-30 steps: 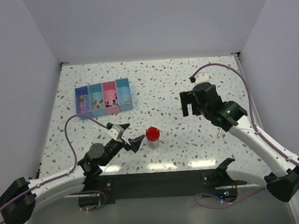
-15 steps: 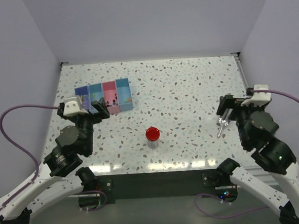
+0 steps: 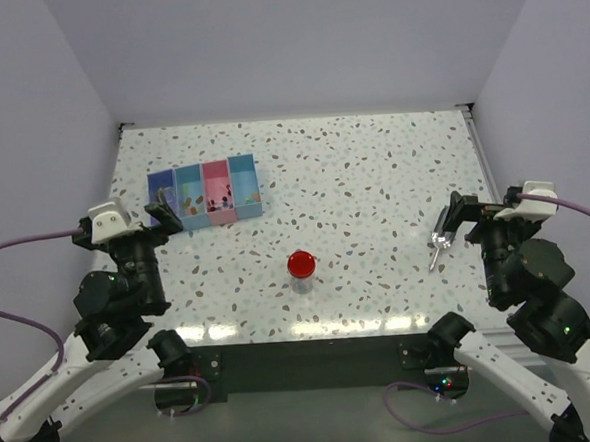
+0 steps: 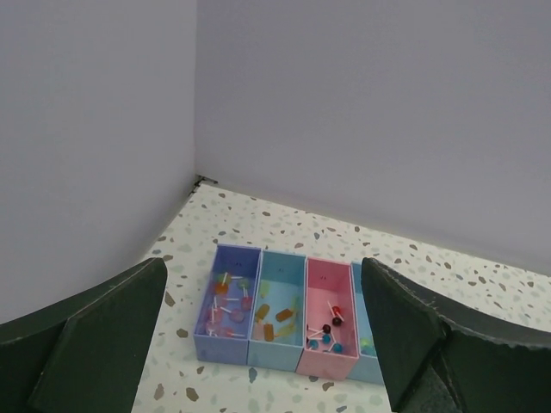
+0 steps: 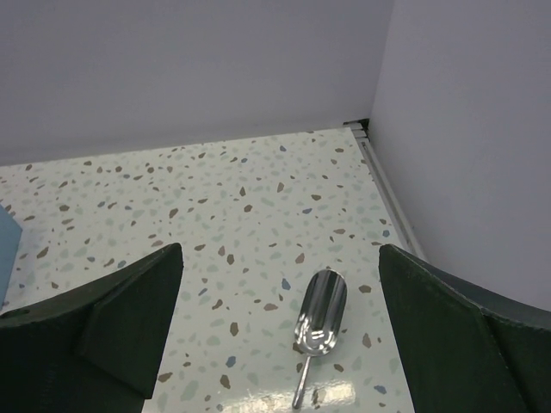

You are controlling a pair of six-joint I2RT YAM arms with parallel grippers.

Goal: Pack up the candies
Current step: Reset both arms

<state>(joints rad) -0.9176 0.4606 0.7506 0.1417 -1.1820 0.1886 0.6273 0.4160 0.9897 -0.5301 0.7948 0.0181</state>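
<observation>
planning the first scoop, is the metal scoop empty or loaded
Empty. The scoop lies bowl-up on the table, and the right wrist view shows only bare shiny metal inside it.

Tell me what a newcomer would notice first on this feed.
The four-compartment tray in purple, blue and pink at the table's far left stands out first, with small mixed-colour candies in it. Next come the red-lidded jar, alone near the front centre, and the shiny metal scoop lying at the right side. The left gripper and right gripper are open and hold nothing.
</observation>
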